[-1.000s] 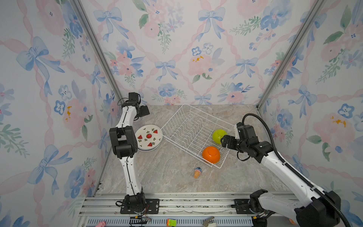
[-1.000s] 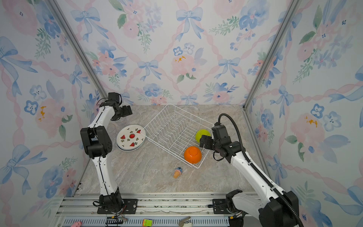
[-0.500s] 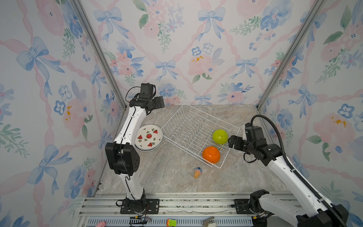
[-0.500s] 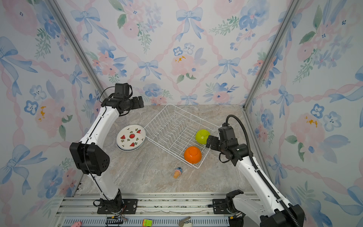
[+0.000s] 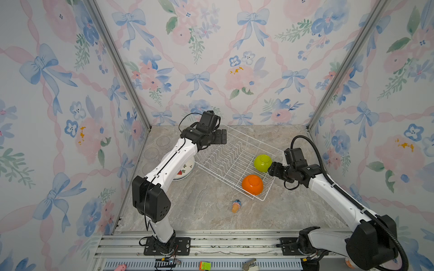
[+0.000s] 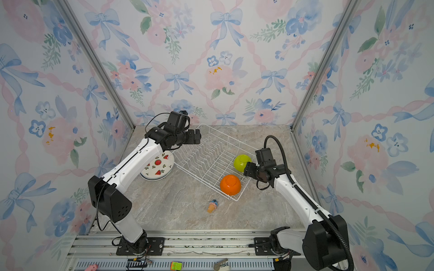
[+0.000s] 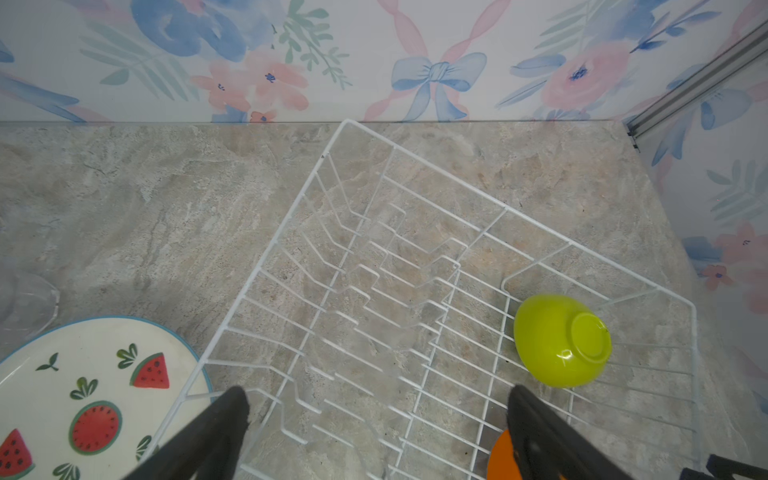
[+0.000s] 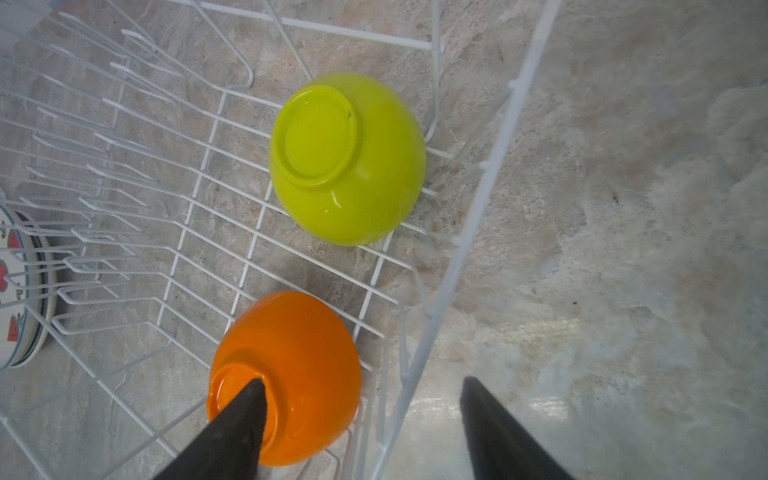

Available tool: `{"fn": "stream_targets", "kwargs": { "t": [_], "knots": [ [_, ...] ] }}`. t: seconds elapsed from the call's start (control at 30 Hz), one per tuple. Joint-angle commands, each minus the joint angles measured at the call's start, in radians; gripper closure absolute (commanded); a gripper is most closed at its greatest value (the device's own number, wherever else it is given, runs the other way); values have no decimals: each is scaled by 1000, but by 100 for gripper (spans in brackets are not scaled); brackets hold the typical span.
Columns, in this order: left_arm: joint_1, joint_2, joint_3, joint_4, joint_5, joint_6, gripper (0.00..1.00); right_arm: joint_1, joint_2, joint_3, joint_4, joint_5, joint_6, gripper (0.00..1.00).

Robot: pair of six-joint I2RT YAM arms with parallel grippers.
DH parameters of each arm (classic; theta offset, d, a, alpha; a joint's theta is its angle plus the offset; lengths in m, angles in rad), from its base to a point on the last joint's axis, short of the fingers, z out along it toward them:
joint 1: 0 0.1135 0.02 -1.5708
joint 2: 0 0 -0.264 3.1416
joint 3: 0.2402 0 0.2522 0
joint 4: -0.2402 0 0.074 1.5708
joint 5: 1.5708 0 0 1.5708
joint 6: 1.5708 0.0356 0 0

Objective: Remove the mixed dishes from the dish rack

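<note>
The white wire dish rack [image 5: 234, 150] [image 6: 206, 152] lies askew mid-table. Inside it, at its right end, a lime-green bowl [image 5: 263, 162] [image 8: 349, 158] and an orange bowl [image 5: 252, 184] [image 8: 299, 365] sit upside down. My right gripper [image 5: 272, 169] [image 8: 361, 399] is open and empty at that end, straddling the rack's rim wire, one finger over the orange bowl. My left gripper [image 5: 223, 137] [image 7: 376, 399] hovers open over the rack's far-left end, holding nothing. A stack of watermelon plates [image 6: 157, 165] [image 7: 95, 395] rests left of the rack, partly under my left arm.
Clear glasses [image 5: 163, 141] [image 5: 151, 153] stand on the table near the left wall. A small orange-and-blue toy [image 5: 236, 205] lies in front of the rack. Flowered walls close in on three sides, and a metal rail [image 5: 211, 241] runs along the front.
My left arm has swung from the far-left corner over to the rack's far end. The right gripper stays beside the lime-green bowl with its jaws somewhat narrower.
</note>
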Motion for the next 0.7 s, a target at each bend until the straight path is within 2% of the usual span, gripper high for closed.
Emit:
{"fn": "stream_targets", "kwargs": {
  "t": [0.0, 0.13, 0.23, 0.3, 0.43, 0.57, 0.67],
  "knots": [
    [-28, 41, 7, 25, 21, -26, 2, 14, 31, -21, 28, 57, 42, 34],
    [-61, 87, 9, 35, 49, -30, 2, 24, 100, 5, 35, 77, 47, 48],
    [-72, 111, 12, 35, 78, -24, 2, 29, 154, 31, 32, 106, 45, 72],
    [-73, 115, 9, 35, 90, -19, 2, 29, 185, 54, 23, 133, 37, 75],
    [-74, 107, 3, 36, 101, -15, 2, 19, 251, 114, 2, 174, -1, 93],
    [-74, 97, -4, 38, 105, -16, 2, -1, 313, 182, -17, 205, -55, 95],
    [-76, 93, -10, 41, 116, -15, 2, -13, 369, 247, -47, 279, -89, 96]
  ]
}}
